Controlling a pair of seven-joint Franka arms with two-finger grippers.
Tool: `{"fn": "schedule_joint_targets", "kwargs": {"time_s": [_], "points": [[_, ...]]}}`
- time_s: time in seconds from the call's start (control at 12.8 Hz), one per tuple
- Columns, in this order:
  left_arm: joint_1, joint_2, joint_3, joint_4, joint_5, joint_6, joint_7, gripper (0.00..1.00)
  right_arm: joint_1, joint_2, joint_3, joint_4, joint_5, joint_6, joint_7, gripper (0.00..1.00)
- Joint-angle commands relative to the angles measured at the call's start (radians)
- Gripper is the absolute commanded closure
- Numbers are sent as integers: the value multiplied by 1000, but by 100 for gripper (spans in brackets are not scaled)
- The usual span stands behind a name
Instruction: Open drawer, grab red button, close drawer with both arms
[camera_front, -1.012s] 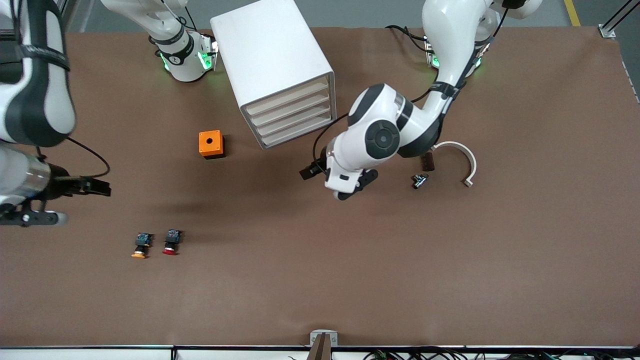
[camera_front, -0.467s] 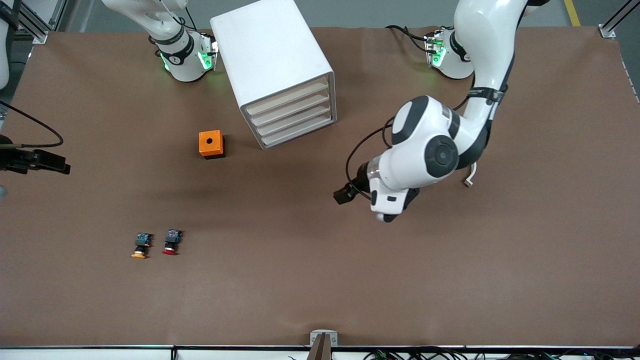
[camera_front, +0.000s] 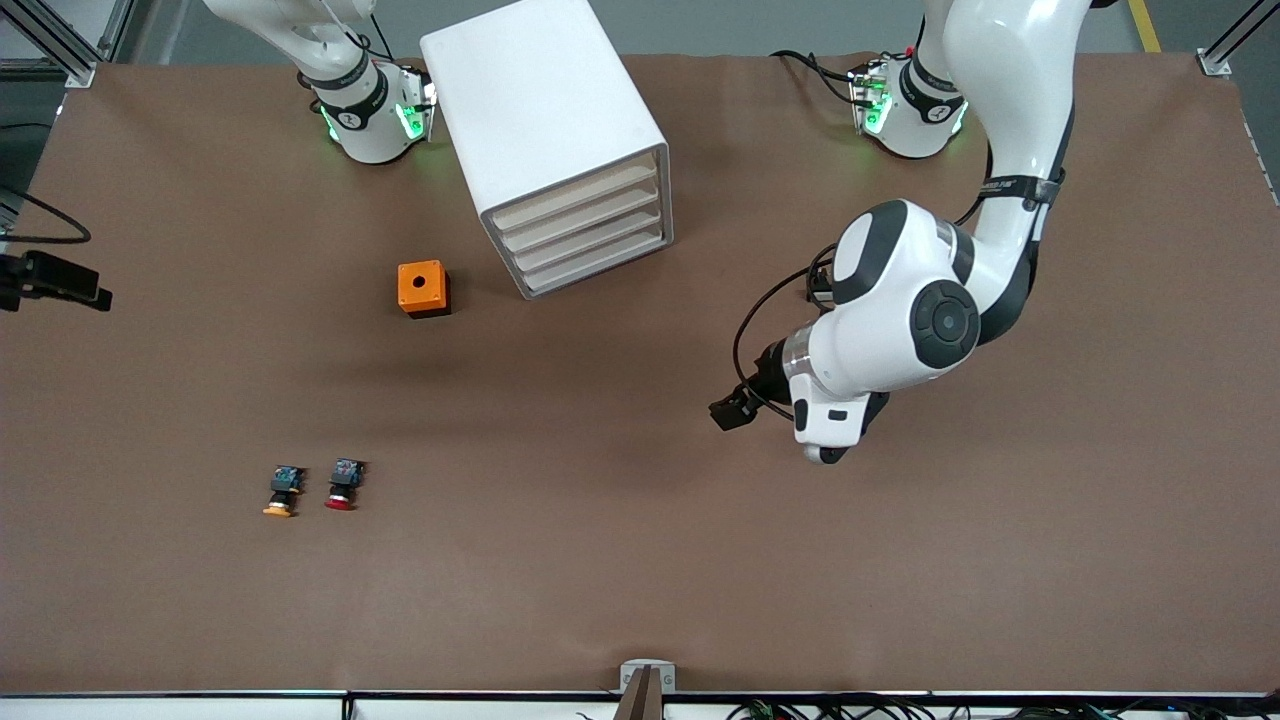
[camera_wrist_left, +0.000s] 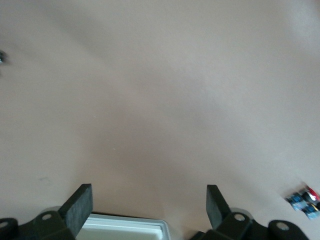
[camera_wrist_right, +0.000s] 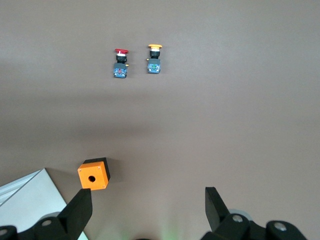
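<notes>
Both claws hang empty with their fingers spread apart, and nothing of the task looks begun: the drawer (camera_front: 578, 195), topmost of four in the white cabinet (camera_front: 540, 110), sits flush and shut, and the button (camera_front: 343, 484) with the red cap lies on the bare table (camera_front: 640, 560) just beside an orange-capped twin (camera_front: 283, 490). The left claw (camera_wrist_left: 149, 209) hovers high over open table toward the left arm's end, well apart from the cabinet's drawer fronts, which face roughly its way; that suits it, I judge, to pull the drawer. The right claw (camera_wrist_right: 149, 209) hovers high over the table near the right arm's end, looking down on both buttons and an orange cube (camera_wrist_right: 93, 174) with a hole, so it seems better placed for the pickup. Nothing blocks either path, though the twin lying so close to the red one invites a wrong or double grab.
</notes>
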Motion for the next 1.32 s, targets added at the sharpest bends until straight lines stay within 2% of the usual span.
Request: {"fn": "schedule_joint_targets", "kwargs": {"time_s": [0.0,0.23,0.47,0.7,0.93,1.25], "points": [[42,-88,-5,-13,78,-115,114,1,5,-135,7,-122,6,-11,17,0],[122,-164,-3,-15,126,-217,263,1,5,-280,6,-302,6,58,17,0],[188,-228,-6,-18,251,-334,451,1,16,-296,9,-311,3,59,15,0],[269,-291,-5,-25,273,-418,625,1,21,-301,7,-311,3,65,13,0],[310,-354,-6,-71,342,-428,766,1,16,-305,7,-313,1,75,-9,0],[376,-457,-2,-195,348,-404,884,1,24,-307,15,-317,-5,98,-19,0]]}}
